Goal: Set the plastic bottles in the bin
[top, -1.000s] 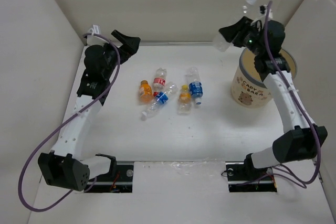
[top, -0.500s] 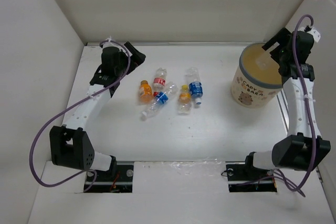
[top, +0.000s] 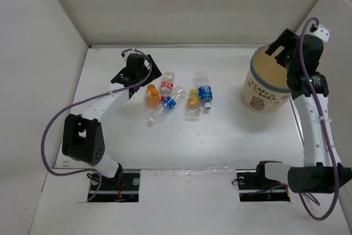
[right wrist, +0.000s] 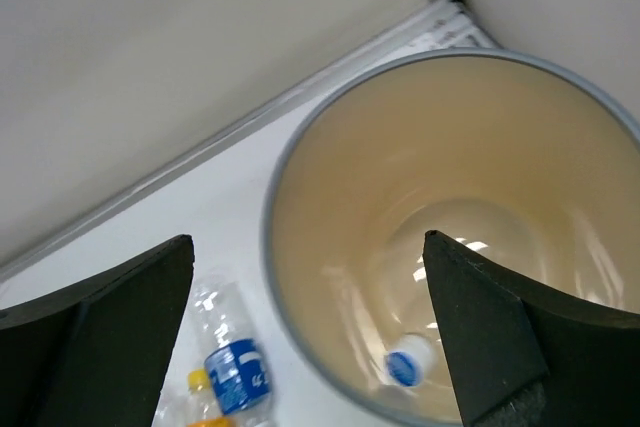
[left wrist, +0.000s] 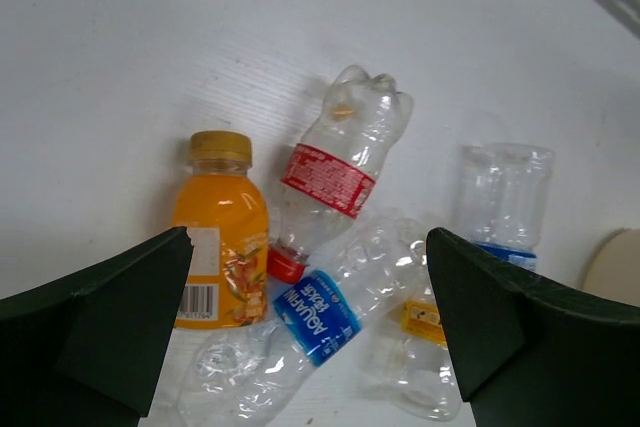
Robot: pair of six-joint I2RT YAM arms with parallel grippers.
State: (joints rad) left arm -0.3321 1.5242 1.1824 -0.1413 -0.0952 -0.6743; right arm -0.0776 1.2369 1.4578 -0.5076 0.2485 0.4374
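Several plastic bottles lie in a loose cluster at mid-table: an orange-filled one (top: 152, 96), a red-label one (top: 166, 85), a clear blue-label one (top: 165, 107), a small yellow-capped one (top: 193, 103) and another blue-label one (top: 204, 92). My left gripper (top: 144, 74) hovers open just left of them. In its wrist view, the orange bottle (left wrist: 220, 237), red-label bottle (left wrist: 335, 172) and blue-label bottle (left wrist: 310, 322) lie below the open left gripper (left wrist: 308, 247). My right gripper (top: 276, 48) hangs open over the bin (top: 263, 94). A clear bottle (right wrist: 405, 367) lies inside the bin (right wrist: 340, 207).
White walls enclose the table on the left, back and right. The bin stands near the back right corner, close to the right wall. A blue-label bottle (right wrist: 232, 362) lies on the table left of the bin. Both arm bases sit at the near edge.
My right gripper opened and let go of a clear bottle, which now lies in the bin. The left arm swung from the back left corner down to the bottle cluster.
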